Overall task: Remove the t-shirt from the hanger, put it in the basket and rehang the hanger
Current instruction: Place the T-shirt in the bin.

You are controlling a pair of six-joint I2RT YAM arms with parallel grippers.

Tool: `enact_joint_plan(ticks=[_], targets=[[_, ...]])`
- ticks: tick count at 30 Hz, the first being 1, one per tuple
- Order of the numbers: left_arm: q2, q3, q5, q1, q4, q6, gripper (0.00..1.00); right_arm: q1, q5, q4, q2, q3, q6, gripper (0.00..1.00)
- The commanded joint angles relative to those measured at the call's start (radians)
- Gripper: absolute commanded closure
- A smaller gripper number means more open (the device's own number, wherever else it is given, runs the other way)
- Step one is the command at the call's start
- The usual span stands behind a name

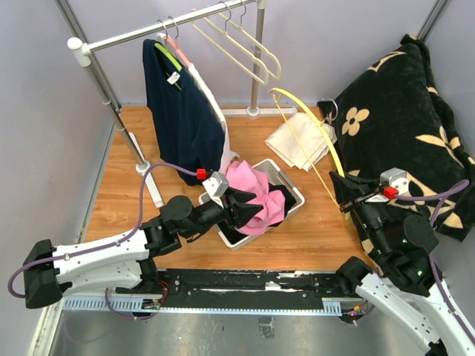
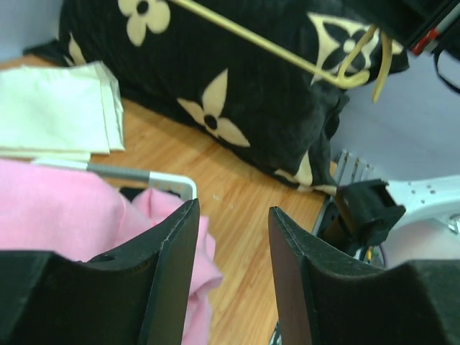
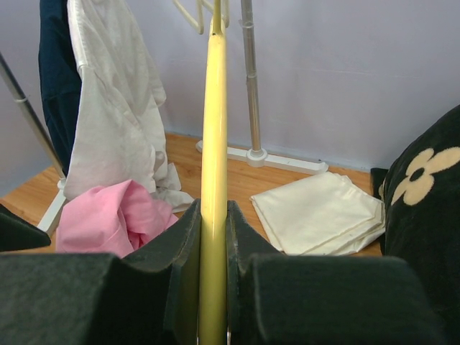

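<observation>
Lilac walls, wood-grain tabletop (image 1: 319,233), steel clothes rail (image 1: 171,28) at the back. Crumpled pink cotton t-shirt (image 1: 256,196) lying in the white plastic basket (image 1: 295,189), off the thin yellow plastic hanger (image 1: 315,122); apparently the letting-go stage. To finish cleanly: lift the left fingers straight up, clear of any fold, and hold the hanger steady, well apart from the basket. Left gripper (image 1: 246,211) stretched low from the left, roughly level over the basket, fingers about halfway apart, holding nothing, pink cloth just beneath. Right gripper (image 1: 344,194) at the right, pinched tight on the hanger's bar, hanger slanting up toward the rail.
</observation>
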Motion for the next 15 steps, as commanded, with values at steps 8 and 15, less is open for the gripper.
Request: enact_joint_plan(ticks=[8,15], targets=[[0.123,0.118,-0.295,-0.008,0.015,0.134,0.32,0.020,-0.026,0.044,0.001,-0.001,0.012,0.99],[0.296,0.141,-0.309,0.023,0.051,0.108,0.27,0.021,-0.016,0.041,-0.001,-0.002,0.009,0.99]])
